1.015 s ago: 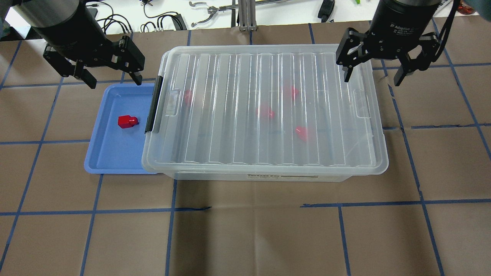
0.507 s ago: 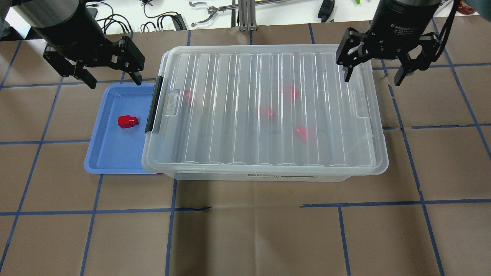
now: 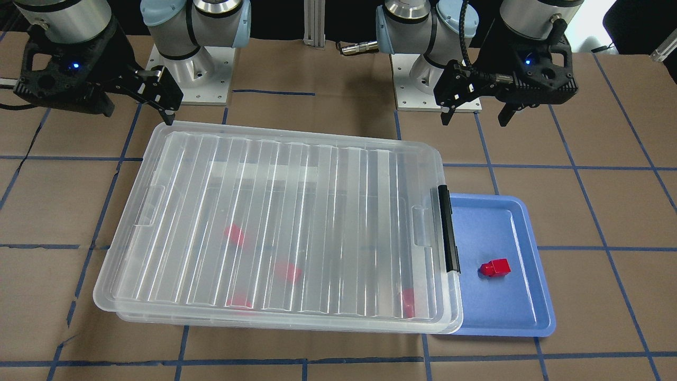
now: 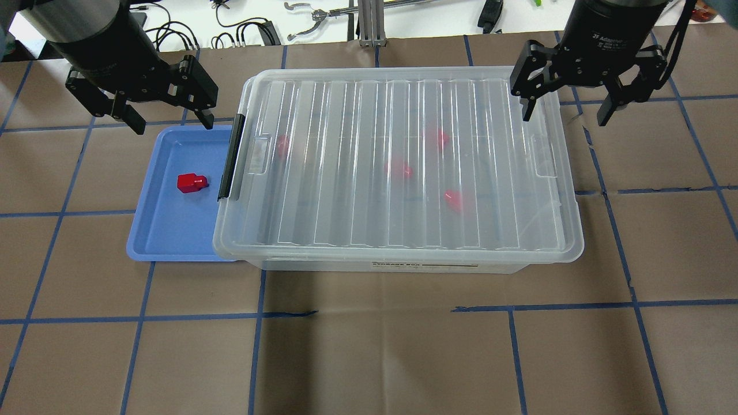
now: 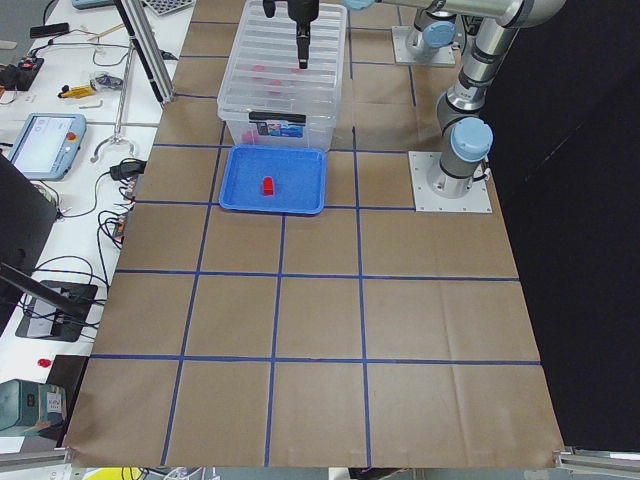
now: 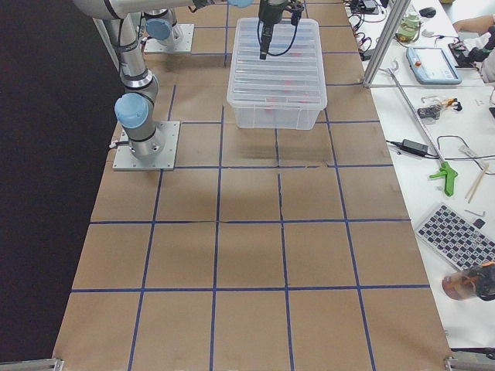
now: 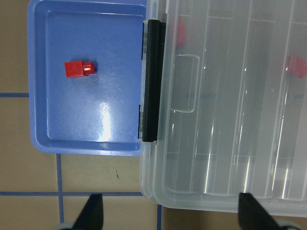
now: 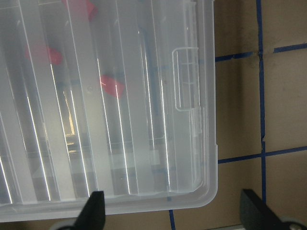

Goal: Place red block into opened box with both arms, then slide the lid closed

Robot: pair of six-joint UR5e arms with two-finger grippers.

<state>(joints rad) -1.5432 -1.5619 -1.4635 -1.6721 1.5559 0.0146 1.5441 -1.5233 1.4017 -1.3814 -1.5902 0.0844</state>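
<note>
The clear box [image 4: 392, 266] stands mid-table with the ridged lid [image 4: 357, 173] lying flat across its top. Several red blocks show blurred through the lid, one near the middle [image 4: 399, 169]. Another red block [image 4: 191, 183] [image 3: 494, 268] [image 7: 79, 68] lies on the blue tray [image 4: 167, 230], beside the box's black latch bar [image 4: 230, 158]. My left gripper [image 4: 173, 125] [image 3: 473, 121] hangs open above the tray's far edge, holding nothing. My right gripper [image 4: 564, 119] [image 3: 137, 114] is open and empty over the lid's far right corner.
The blue tray is tucked partly under the box's left end. Brown paper with blue tape lines covers the table [image 4: 369, 346]. Cables and tools lie on the white bench [image 4: 259, 23] beyond the far edge. Both arm bases [image 3: 190, 79] stand behind the box.
The right gripper has shifted slightly to the right and away, still open. The left gripper, lid, box and blocks have not moved.
</note>
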